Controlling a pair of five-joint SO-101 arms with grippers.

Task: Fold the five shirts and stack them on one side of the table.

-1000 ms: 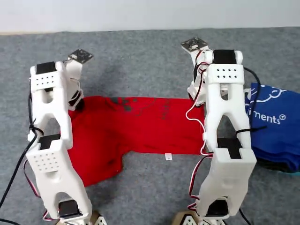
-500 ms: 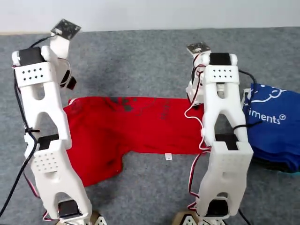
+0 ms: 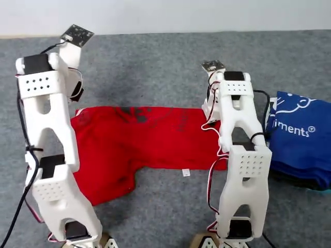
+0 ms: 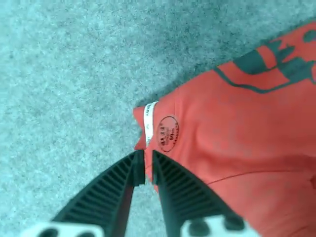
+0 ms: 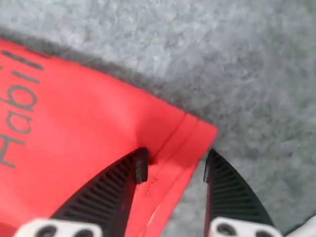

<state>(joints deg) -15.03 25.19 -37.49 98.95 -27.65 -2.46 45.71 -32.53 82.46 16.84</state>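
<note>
A red shirt (image 3: 145, 139) lies partly folded on the grey table (image 3: 155, 57), with one sleeve spread toward the front left. My left gripper (image 3: 77, 94) hovers just over the shirt's far left corner; in the left wrist view it (image 4: 146, 165) is shut, its tips above the red shirt (image 4: 237, 128) near a round label. My right gripper (image 3: 211, 111) is at the shirt's far right corner. In the right wrist view it (image 5: 175, 165) stands open, its fingers straddling the hemmed corner of the red shirt (image 5: 74, 133).
A stack of folded blue shirts (image 3: 302, 139) sits at the table's right edge, close beside the right arm. Bare grey cloth runs along the back of the table, behind the red shirt. A pale wall borders the far side.
The left arm has lifted off the shirt's far left corner. The right arm has drawn in and come down over the far right corner.
</note>
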